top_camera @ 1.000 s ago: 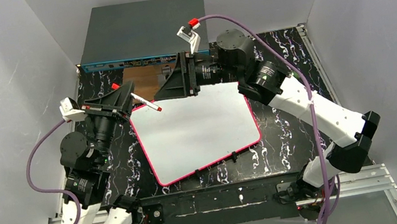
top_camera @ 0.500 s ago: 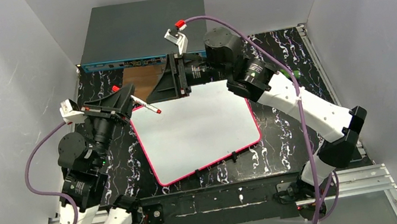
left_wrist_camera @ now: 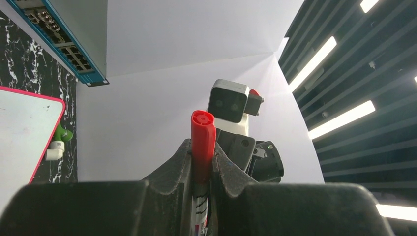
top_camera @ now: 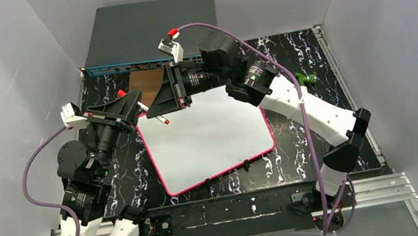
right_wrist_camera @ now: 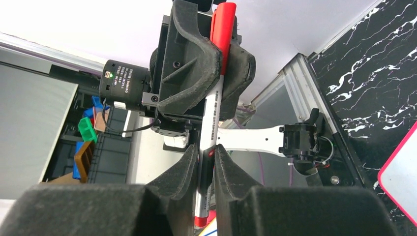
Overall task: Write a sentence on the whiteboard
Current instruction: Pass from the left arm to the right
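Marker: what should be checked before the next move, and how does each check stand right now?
1. Left claw shut on marker: ok.
2. Right claw shut on marker barrel: ok.
3. Marker uncapped: cannot tell.
4. Whiteboard lying flat, surface blank: ok.
5. Sentence begun: not ok, no writing shows.
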You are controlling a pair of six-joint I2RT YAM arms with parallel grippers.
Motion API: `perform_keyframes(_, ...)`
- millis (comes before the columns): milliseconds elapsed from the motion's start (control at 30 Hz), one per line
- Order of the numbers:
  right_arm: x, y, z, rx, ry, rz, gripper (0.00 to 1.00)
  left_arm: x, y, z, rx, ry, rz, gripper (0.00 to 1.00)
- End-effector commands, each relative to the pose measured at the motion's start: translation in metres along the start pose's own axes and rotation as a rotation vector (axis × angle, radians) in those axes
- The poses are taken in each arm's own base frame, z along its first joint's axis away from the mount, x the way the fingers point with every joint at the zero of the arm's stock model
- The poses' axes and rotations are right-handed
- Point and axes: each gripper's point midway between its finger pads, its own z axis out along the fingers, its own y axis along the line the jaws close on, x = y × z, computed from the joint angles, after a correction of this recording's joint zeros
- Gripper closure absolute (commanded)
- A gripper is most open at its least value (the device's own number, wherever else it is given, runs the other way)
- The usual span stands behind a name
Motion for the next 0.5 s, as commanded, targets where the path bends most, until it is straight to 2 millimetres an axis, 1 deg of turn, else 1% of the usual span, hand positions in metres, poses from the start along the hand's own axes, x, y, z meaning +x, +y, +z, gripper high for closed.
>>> perform_keyframes(0,0.003,0.021,0.001,-0.057,0.016,-0.038,0.88,0.014,-0.017,-0.006,0.04,0.08,0.01,1.0)
perform_keyframes(67,0.003,0.018,-0.001,-0.033,0.003,-0.031,0.97,0.013,-0.014,-0.009,0.025,0.075,0.026,1.0)
perform_keyframes(100,0.002,0.018,-0.003,-0.019,-0.006,-0.034,0.99,0.011,-0.011,-0.012,0.004,0.067,0.044,1.0)
perform_keyframes(167,0.003,0.011,-0.009,0.026,-0.023,-0.037,0.99,0.007,-0.004,-0.021,-0.044,0.045,0.091,0.97)
perform_keyframes(200,0.005,0.008,-0.012,0.048,-0.029,-0.037,0.99,0.006,0.001,-0.026,-0.064,0.044,0.109,0.93)
perform_keyframes(233,0.007,0.006,-0.016,0.064,-0.031,-0.037,0.99,0.0,0.005,-0.03,-0.078,0.013,0.126,0.91)
perform_keyframes(333,0.013,-0.003,-0.024,0.114,-0.027,-0.028,0.99,-0.006,0.02,-0.042,-0.124,-0.017,0.155,0.86)
perform_keyframes(467,0.017,-0.006,-0.036,0.158,-0.036,-0.046,0.99,-0.013,0.035,-0.058,-0.179,-0.039,0.234,0.71)
